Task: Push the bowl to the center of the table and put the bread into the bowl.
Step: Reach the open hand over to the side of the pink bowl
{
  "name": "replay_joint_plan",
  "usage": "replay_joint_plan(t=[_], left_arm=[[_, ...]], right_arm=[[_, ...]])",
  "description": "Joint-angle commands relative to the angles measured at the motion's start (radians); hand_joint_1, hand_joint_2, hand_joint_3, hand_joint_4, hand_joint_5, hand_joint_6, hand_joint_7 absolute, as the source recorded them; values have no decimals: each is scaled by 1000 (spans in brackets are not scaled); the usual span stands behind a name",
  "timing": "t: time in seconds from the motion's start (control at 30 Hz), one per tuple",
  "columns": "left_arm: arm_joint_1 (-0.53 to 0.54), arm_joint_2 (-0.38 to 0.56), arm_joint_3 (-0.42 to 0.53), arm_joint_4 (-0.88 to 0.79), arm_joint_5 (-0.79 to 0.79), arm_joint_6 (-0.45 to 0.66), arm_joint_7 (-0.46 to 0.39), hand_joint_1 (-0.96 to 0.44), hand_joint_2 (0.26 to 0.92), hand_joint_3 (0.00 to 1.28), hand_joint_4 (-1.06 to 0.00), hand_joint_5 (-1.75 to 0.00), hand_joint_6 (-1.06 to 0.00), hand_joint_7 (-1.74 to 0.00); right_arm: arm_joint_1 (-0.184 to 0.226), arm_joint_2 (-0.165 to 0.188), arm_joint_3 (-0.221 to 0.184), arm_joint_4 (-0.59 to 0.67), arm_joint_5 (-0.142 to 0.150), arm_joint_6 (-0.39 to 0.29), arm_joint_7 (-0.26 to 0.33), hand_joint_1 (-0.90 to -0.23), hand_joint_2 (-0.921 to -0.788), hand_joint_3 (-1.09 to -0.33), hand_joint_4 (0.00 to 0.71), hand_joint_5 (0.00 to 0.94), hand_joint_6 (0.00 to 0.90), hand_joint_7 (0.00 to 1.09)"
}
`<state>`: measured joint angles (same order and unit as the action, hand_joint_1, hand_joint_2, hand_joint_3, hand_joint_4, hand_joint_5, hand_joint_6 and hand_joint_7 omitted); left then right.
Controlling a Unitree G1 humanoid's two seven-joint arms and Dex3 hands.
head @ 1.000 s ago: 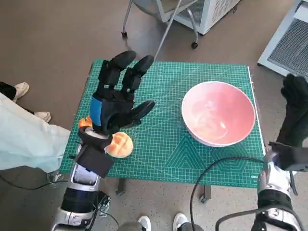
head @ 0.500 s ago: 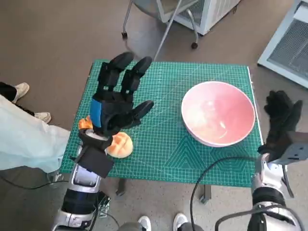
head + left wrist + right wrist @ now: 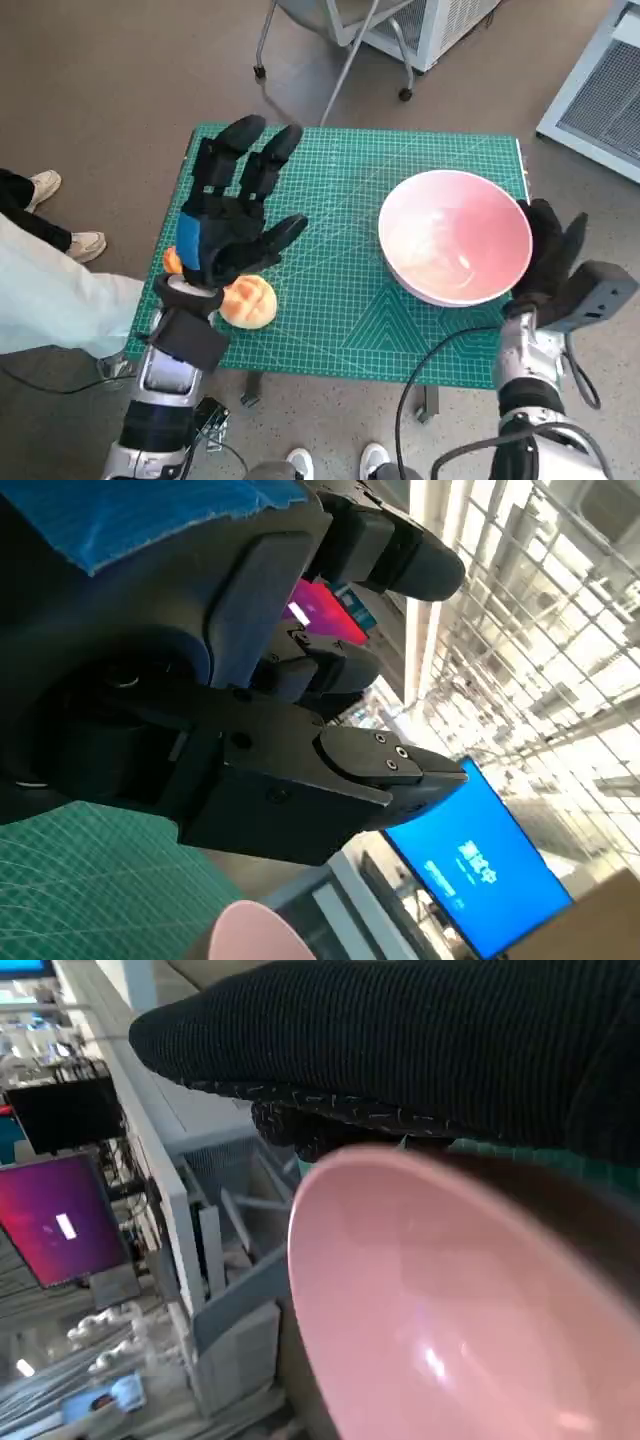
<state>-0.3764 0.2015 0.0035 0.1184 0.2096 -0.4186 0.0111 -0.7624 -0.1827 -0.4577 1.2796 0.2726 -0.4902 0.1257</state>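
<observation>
The pink bowl (image 3: 455, 235) stands on the right part of the green cutting mat (image 3: 340, 200); its rim fills the right wrist view (image 3: 420, 1300) and a sliver of the bowl (image 3: 250, 935) shows in the left wrist view. My right hand (image 3: 548, 252), gloved, is flat against the bowl's right outer side, holding nothing. The bread (image 3: 248, 300), a round golden bun, lies near the mat's front left corner. My left hand (image 3: 228, 215) hovers above and just behind it with fingers spread, empty; the left hand (image 3: 230, 680) fills its own wrist view.
A small orange object (image 3: 172, 260) peeks out beside my left wrist. A person's pale coat, black trouser leg and shoes (image 3: 45, 185) are close to the table's left side. A black cable (image 3: 440, 350) loops over the front edge. A chair base (image 3: 330, 50) stands behind the table.
My right hand has come in from beyond the table's right edge to the bowl's right side. The left hand has shifted slightly left. The bowl and bread have not visibly moved.
</observation>
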Motion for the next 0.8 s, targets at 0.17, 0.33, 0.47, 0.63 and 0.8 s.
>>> replay_joint_plan(t=[0.17,0.33,0.47,0.63,0.8], left_arm=[[32,13,20,-27,23,0,26,-16,883,124,-300,-282,-193,-696],[45,17,27,-35,21,3,29,-24,895,104,-316,-258,-200,-680],[57,18,32,-48,20,6,32,-26,901,96,-325,-248,-203,-672],[68,17,38,-59,17,9,33,-28,907,87,-331,-238,-207,-663],[81,17,41,-78,27,14,38,-30,912,79,-337,-228,-214,-657]], right_arm=[[-42,47,-1,16,4,33,18,-497,-921,-919,237,1,-1,722],[-66,70,3,20,-1,41,15,-503,-921,-912,230,0,-1,709],[-88,93,5,24,-2,52,2,-505,-921,-899,227,1,-1,736],[-116,119,13,27,-11,66,-13,-502,-921,-897,240,8,-1,759],[-138,137,26,32,-23,81,-26,-493,-921,-904,252,14,-1,736]])
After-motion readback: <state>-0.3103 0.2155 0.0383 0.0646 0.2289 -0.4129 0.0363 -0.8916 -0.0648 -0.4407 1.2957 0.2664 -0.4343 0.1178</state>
